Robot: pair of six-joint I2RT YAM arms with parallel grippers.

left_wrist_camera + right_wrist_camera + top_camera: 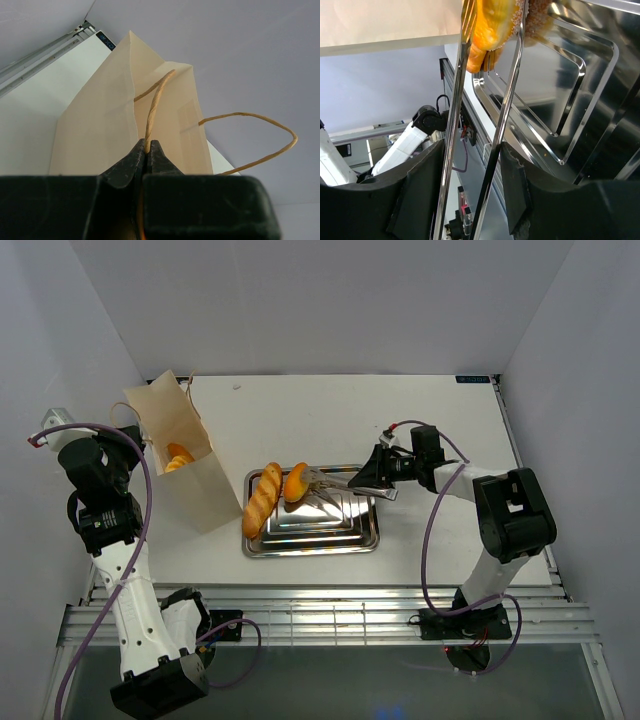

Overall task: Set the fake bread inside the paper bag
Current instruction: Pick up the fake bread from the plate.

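Note:
The cream paper bag (190, 475) stands at the table's left with its mouth open, and an orange piece of fake bread (179, 455) shows inside it. My left gripper (147, 146) is shut on one brown cord handle (155, 100) of the bag (100, 130), and sits at its left edge (138, 443). My right gripper (383, 476) is part open around long metal tongs (335, 480). The tongs (485, 125) are open around an oval roll (296, 482) on the steel tray (350, 530). In the right wrist view, the roll (492, 25) sits between their tips. A long baguette (262, 500) lies on the tray's left rim.
The bag's second cord handle (250, 135) loops free to the right. The tray (580, 75) lies under the tongs. White walls enclose the table on three sides, and a metal rail (330, 615) runs along the near edge.

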